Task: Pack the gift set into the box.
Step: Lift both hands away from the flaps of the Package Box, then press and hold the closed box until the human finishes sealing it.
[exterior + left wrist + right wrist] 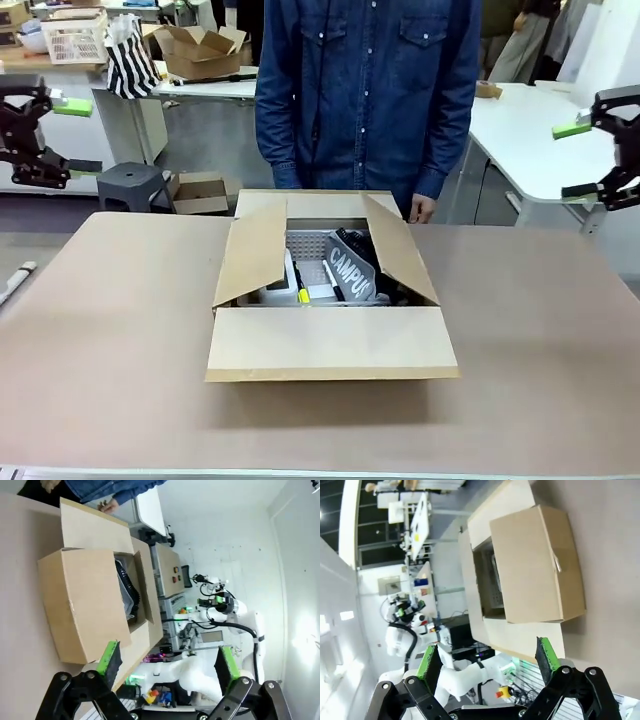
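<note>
Clearly, the left claw (90,135) and the right claw (568,160) hang raised outside the left and right edges of the brown bench (540,330).
Each claw has its green pads wide apart and holds nothing. The large plain brown corrugated cardboard box (330,340) stands at the bench's middle, close to the far edge, with its top open. Its side flaps are tilted up, and its near and far flaps are spread outward. Inside lie a grey item printed CAMPUS (352,268) and some white things. A person in a blue denim shirt (365,90) stands at the far edge.

Front cam looks across table (100,330), box (330,340) close; 2 wrist cams, rolled sideways, share that box from either side.
</note>
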You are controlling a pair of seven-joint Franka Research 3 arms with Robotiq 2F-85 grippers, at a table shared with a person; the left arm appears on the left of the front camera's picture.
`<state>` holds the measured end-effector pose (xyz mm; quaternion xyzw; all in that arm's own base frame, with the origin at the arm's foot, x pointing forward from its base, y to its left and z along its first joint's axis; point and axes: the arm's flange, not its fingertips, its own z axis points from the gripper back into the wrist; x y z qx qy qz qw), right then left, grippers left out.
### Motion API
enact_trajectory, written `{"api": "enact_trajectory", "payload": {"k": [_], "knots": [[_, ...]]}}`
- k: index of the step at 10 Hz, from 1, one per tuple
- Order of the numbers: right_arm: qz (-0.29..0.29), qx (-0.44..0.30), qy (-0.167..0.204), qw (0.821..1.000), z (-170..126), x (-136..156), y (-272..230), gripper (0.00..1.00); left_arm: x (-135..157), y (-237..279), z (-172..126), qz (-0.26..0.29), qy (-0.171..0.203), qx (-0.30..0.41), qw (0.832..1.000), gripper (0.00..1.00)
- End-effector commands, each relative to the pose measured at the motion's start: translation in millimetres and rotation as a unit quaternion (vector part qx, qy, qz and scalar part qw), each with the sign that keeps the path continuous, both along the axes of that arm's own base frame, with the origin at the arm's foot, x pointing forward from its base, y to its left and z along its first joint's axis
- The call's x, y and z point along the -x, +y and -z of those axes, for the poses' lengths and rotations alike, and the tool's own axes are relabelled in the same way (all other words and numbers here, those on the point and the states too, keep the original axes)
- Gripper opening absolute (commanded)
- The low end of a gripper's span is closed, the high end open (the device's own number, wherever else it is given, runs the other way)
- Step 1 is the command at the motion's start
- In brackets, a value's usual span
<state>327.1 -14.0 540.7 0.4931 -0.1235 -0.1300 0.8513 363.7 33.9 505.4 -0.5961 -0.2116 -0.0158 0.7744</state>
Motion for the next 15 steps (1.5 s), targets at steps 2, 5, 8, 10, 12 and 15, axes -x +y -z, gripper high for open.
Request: {"api": "enact_trajectory", "payload": {"k": [2,5,8,10,12,15], "knots": [[-0.001,-0.005,-0.018,1.000,-3.4,3.1,-3.7,1.00,5.0,-1.9,-5.8,-0.012,0.001,-0.001,1.000,1.00],[-0.001,-0.005,-0.018,1.000,-3.4,3.1,-3.7,1.00,5.0,-1.9,-5.8,-0.012,0.001,-0.001,1.000,1.00],[-0.001,-0.005,-0.018,1.000,-3.4,3.1,-3.7,1.00,5.0,-1.9,-5.8,-0.012,0.001,-0.001,1.000,1.00],[-0.001,-0.005,-0.018,1.000,-3.4,3.1,-3.7,1.00,5.0,-1.9,-5.8,-0.012,0.001,-0.001,1.000,1.00],[-0.001,-0.005,-0.018,1.000,-3.4,3.1,-3.7,1.00,5.0,-1.9,-5.8,-0.012,0.001,-0.001,1.000,1.00],[-0.001,-0.005,-0.018,1.000,-3.4,3.1,-3.7,1.00,5.0,-1.9,-5.8,-0.012,0.001,-0.001,1.000,1.00]]}}
